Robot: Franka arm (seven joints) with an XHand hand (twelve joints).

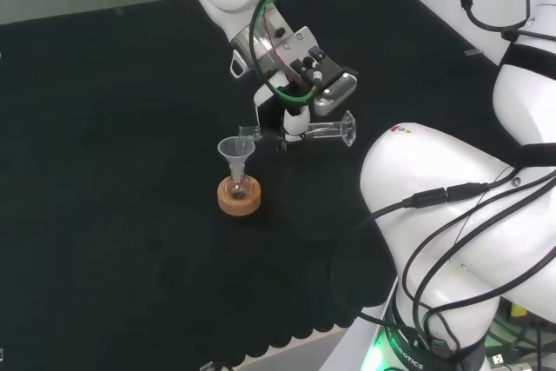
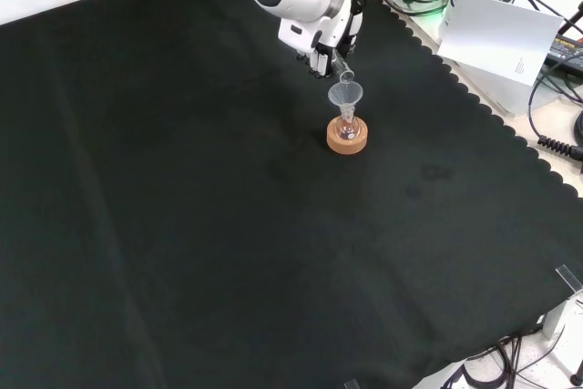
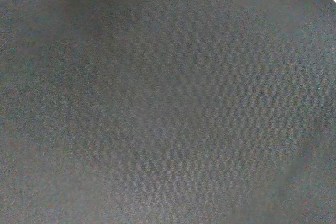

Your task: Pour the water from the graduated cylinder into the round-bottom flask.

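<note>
hand (image 1: 295, 119) curled shut, tipped sideways

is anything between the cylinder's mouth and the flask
Only the funnel sitting in the round-bottom flask, which is meant to catch the water. The hand holds the graduated cylinder tipped with its mouth at the funnel's rim.

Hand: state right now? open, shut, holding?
Hand: shut on the graduated cylinder, held tipped sideways with its mouth over the funnel.

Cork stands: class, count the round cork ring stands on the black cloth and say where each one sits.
1. The round cork ring stand sits near the middle of the black cloth, under the small clear round-bottom flask that carries a clear funnel. No others are visible.
</note>
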